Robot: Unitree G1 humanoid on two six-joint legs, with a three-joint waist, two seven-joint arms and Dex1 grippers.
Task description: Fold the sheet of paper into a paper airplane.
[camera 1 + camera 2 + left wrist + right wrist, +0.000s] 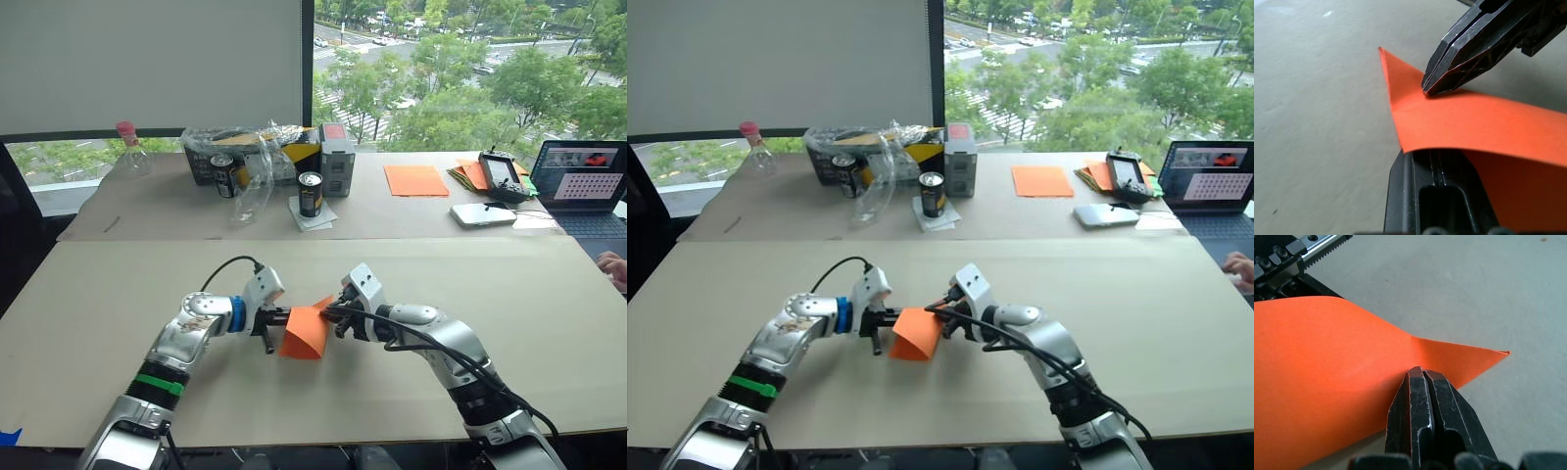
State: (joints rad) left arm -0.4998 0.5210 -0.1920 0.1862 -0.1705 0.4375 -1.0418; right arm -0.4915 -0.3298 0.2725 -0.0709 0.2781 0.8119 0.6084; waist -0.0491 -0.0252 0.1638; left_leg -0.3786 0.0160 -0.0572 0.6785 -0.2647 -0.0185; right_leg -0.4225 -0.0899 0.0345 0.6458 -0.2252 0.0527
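Two hands, left hand [277, 317] and right hand [331, 312], work on one sheet of paper [305, 332].

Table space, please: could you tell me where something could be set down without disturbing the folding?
The near table is bare left of the left gripper and right of the right gripper, which work on the sheet of paper mid-table. The far table is crowded: cans, plastic bags, orange papers, laptop.

Near table [108, 323]: tan, bare surface. Far table [411, 220] carries two dark cans [311, 193], clear plastic bag [257, 162], grey box [337, 158], orange sheet [415, 180], paper pile [470, 173], laptop [578, 186], white tablet [483, 213].
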